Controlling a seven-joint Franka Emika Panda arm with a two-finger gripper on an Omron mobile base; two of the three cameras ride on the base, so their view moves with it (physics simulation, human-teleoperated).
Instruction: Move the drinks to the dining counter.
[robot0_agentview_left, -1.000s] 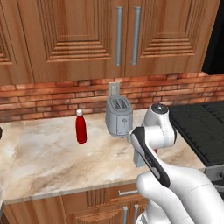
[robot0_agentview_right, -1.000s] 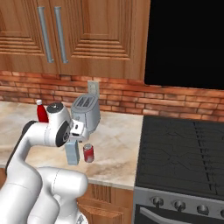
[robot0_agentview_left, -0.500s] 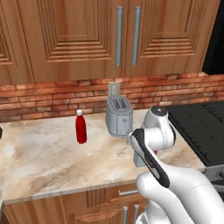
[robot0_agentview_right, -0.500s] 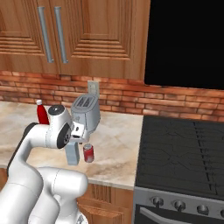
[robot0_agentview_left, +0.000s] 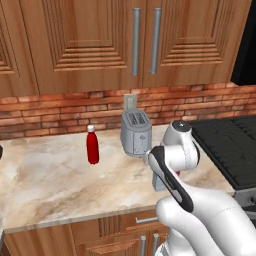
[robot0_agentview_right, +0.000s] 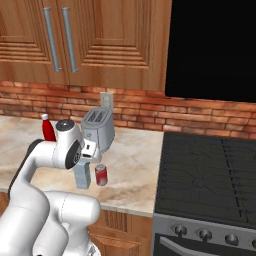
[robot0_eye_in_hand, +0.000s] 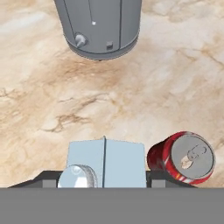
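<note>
So the step in hand looks like the grab on the pale grey bottle (robot0_eye_in_hand: 107, 162). In the hand view it sits at the bottom centre, with the end effector (robot0_eye_in_hand: 106, 180) spread wide open around it. The dark tips stand open on either side of it, so it reads as not held, and nothing has been lifted yet. In the right base view the same bottle is seen standing upright on the marbled table (robot0_eye_in_hand: 166, 87), at lower left of centre, right under the wrist.

The catch is the small red soda can (robot0_eye_in_hand: 183, 158). It's parked just beside the bottle at the lower right of the hand view, close enough that it may be touching the bottle or the tip on that side (hard to tell).

What should probably be done:
- The grip should be closed and confirmed firm before anything moves, since smooth flat sides could slip.
- The bottle should be raised straight up, with no sideways drag, so the can isn't knocked over.
- The silver toaster (robot0_eye_in_hand: 98, 26) at the top of the hand view should be cleared before any swing.

The slim red bottle (robot0_agentview_left: 92, 146) stands well apart, left of centre in the left base view, so it's no bother for now.
</note>
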